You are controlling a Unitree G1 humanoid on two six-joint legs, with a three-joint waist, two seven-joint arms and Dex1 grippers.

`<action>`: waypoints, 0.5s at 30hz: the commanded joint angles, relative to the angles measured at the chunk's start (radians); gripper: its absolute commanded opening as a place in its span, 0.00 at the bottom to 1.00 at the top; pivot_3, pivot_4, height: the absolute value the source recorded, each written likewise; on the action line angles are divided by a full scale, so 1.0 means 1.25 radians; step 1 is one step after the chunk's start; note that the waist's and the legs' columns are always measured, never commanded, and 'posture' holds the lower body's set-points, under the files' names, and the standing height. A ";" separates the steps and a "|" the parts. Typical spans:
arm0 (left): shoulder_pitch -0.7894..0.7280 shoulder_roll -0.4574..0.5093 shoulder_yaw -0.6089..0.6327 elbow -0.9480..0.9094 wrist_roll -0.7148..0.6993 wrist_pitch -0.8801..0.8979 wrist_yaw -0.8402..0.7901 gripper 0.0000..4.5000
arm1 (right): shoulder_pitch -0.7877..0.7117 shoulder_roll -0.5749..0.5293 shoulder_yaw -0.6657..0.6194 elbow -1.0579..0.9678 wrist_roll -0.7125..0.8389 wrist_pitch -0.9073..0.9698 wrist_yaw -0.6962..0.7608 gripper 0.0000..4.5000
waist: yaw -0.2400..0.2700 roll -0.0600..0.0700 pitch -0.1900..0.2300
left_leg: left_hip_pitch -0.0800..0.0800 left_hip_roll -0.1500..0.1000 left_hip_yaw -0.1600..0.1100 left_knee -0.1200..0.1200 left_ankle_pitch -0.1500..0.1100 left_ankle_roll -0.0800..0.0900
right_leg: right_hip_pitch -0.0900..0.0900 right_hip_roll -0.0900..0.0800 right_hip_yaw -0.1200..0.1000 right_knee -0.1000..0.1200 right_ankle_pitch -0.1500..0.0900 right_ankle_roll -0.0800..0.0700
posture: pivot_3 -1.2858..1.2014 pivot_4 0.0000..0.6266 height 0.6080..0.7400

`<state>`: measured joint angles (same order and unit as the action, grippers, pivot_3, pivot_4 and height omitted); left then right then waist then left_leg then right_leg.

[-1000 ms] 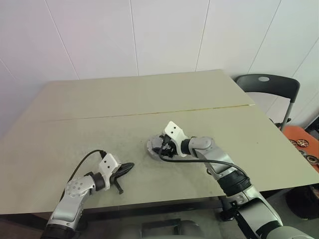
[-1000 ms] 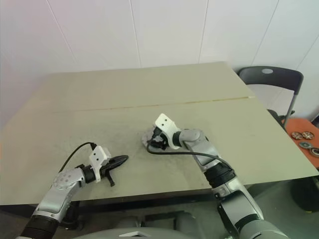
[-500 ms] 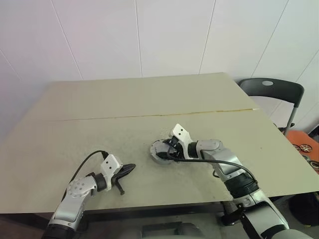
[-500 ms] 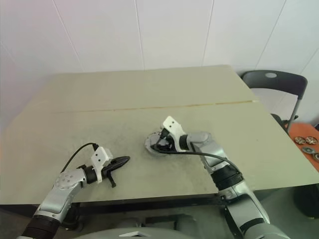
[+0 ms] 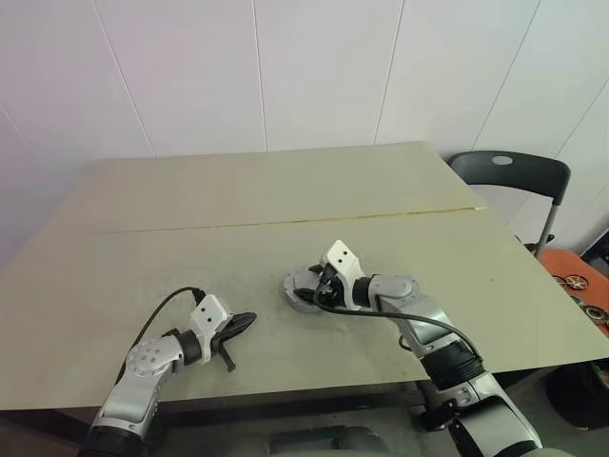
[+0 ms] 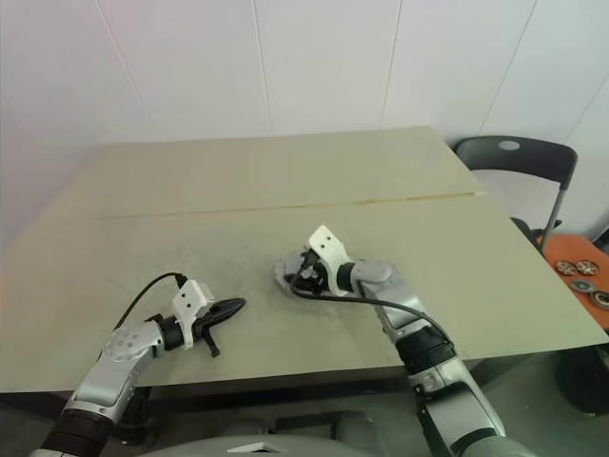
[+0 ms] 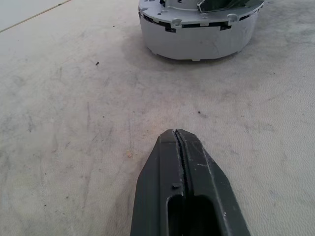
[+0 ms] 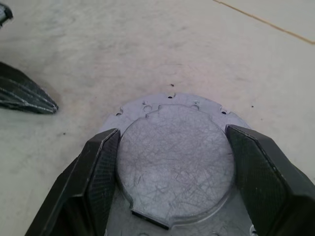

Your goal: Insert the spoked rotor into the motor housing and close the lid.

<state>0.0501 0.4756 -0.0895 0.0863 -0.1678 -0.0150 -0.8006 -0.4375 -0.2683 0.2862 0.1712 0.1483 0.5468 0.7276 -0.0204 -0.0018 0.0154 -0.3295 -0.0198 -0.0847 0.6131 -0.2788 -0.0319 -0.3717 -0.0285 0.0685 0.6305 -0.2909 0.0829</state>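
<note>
The grey round motor housing (image 5: 294,292) stands on the table (image 5: 190,238) just right of centre; in the left wrist view it is a low cylinder (image 7: 197,37) with a notched rim. My right gripper (image 5: 312,286) reaches in from the right and is shut on the lid (image 8: 174,157), a scratched silvery disc held between its two fingers (image 8: 96,167) on top of the housing. From the left wrist view the lid (image 7: 221,4) looks about level. The spoked rotor is hidden. My left gripper (image 5: 249,319) lies shut and empty on the table, left of the housing.
A dark grey chair (image 5: 509,173) stands past the table's right edge. An orange surface (image 6: 580,267) with round metal parts lies low at the far right. A seam (image 5: 285,221) runs across the table behind the housing. The left gripper's tip (image 8: 22,93) lies near the housing.
The camera has shifted a little. My right wrist has rolled slightly while staying on the housing with the lid. The left arm has not moved.
</note>
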 commanded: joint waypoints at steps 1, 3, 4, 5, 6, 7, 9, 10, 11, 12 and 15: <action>-0.010 0.004 0.005 0.008 0.006 -0.005 0.003 0.00 | 0.006 0.018 -0.022 0.079 0.015 0.078 -0.017 0.68 | 0.000 0.000 0.000 | 0.000 0.000 0.000 0.000 0.000 0.000 | 0.000 0.000 0.000 0.000 0.000 0.000 | 0.52 0.00 1.00; -0.010 0.002 0.004 0.009 0.007 -0.005 0.003 0.00 | 0.002 0.020 -0.025 0.082 0.005 0.071 -0.027 0.68 | 0.000 0.000 0.001 | 0.000 0.000 0.000 0.000 0.000 0.000 | 0.000 0.000 0.000 0.000 0.000 0.000 | 0.52 0.00 1.00; -0.011 0.002 0.004 0.009 0.007 -0.005 0.003 0.00 | 0.000 0.019 -0.020 0.086 -0.006 0.060 -0.031 0.68 | -0.001 0.000 0.001 | 0.000 0.000 0.000 0.000 0.000 0.000 | 0.000 0.000 0.000 0.000 0.000 0.000 | 0.52 0.00 1.00; -0.010 0.002 0.003 0.008 0.008 -0.005 0.003 0.00 | -0.001 0.017 -0.016 0.087 -0.012 0.054 -0.033 0.68 | -0.001 0.000 0.001 | 0.000 0.000 0.000 0.000 0.000 0.000 | 0.000 0.000 0.000 0.000 0.000 0.000 | 0.52 0.00 1.00; -0.009 0.001 0.003 0.008 0.008 -0.004 0.004 0.00 | -0.001 0.015 -0.011 0.089 -0.021 0.046 -0.038 0.68 | -0.001 0.000 0.001 | 0.000 0.000 0.000 0.000 0.000 0.000 | 0.000 0.000 0.000 0.000 0.000 0.000 | 0.52 0.00 1.00; -0.009 0.001 0.003 0.007 0.008 -0.004 0.004 0.00 | -0.002 0.013 -0.006 0.090 -0.029 0.039 -0.042 0.68 | -0.001 0.000 0.001 | 0.000 0.000 0.000 0.000 0.000 -0.001 | 0.000 -0.001 0.000 0.000 0.000 0.000 | 0.52 0.00 1.00; -0.009 0.001 0.003 0.007 0.008 -0.004 0.005 0.00 | -0.003 0.008 0.007 0.092 -0.047 0.022 -0.047 0.68 | -0.003 0.000 0.001 | 0.000 0.000 0.000 0.000 -0.001 -0.002 | 0.000 -0.001 0.000 0.000 0.000 0.000 | 0.52 0.00 1.00; -0.010 0.001 0.003 0.007 0.009 -0.004 0.005 0.00 | -0.003 0.007 0.013 0.094 -0.055 0.015 -0.051 0.68 | -0.003 0.000 0.001 | 0.001 0.000 0.000 0.000 -0.001 -0.002 | 0.000 -0.001 0.000 0.000 0.000 0.000 | 0.52 0.00 1.00; -0.010 0.001 0.003 0.007 0.008 -0.003 0.005 0.00 | -0.003 0.007 0.015 0.095 -0.061 0.009 -0.055 0.68 | -0.003 0.000 0.001 | 0.001 0.000 0.000 0.000 -0.001 -0.002 | 0.000 -0.001 0.000 0.000 0.000 0.000 | 0.52 0.00 1.00; -0.009 0.000 0.003 0.006 0.008 -0.003 0.005 0.00 | -0.002 0.009 0.014 0.095 -0.064 0.006 -0.060 0.68 | -0.004 0.000 0.002 | 0.001 0.000 0.000 0.000 -0.002 -0.003 | 0.000 -0.001 0.000 0.000 0.000 0.000 | 0.52 0.00 1.00; -0.008 0.000 0.002 0.004 0.008 -0.001 0.006 0.00 | -0.008 0.022 0.003 0.102 -0.063 0.004 -0.085 0.68 | -0.009 0.001 0.004 | 0.001 0.000 0.000 0.000 -0.002 -0.003 | 0.000 -0.002 0.000 -0.001 0.000 0.000 | 0.52 0.00 1.00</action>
<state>0.0456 0.4754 -0.0861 0.0942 -0.1637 -0.0155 -0.7948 -0.4552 -0.2398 0.2874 0.2034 0.1276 0.5234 0.6895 -0.0318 -0.0010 0.0209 -0.3285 -0.0196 -0.0843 0.6134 -0.2808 -0.0354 -0.3722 -0.0308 0.0684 0.6295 -0.2910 0.0828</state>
